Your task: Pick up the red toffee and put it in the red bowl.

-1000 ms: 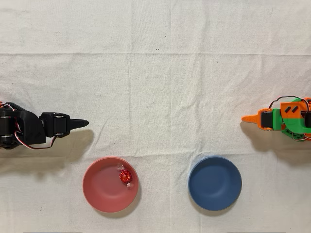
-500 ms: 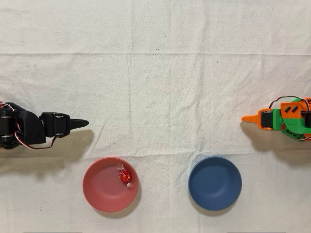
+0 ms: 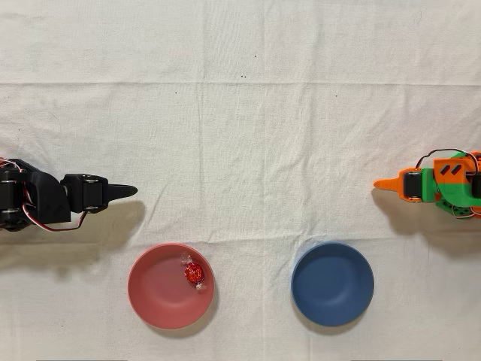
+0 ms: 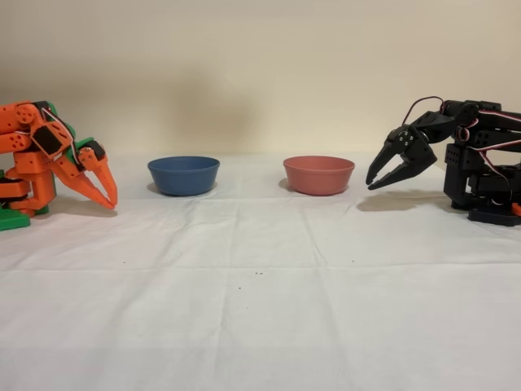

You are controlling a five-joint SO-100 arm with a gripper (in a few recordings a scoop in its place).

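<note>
White wrinkled cloth (image 3: 240, 135) covers the whole table. Black five-joint arm (image 4: 476, 159) sits folded at the left edge of the overhead view, its gripper (image 4: 377, 180) empty, jaws parted a little, hanging above the cloth just beside the round matte salmon-red bowl (image 3: 154, 289). An idle orange arm rests at the far right, and a dark blue round bowl (image 3: 332, 283) stands right of the red one. The tiny red toffee in shiny foil (image 3: 194, 273) lies inside the red bowl, near its right wall. Little looks able to fail; a needless reach could nudge the light bowl or knock the toffee out. No readable writing or brand appears.
</note>
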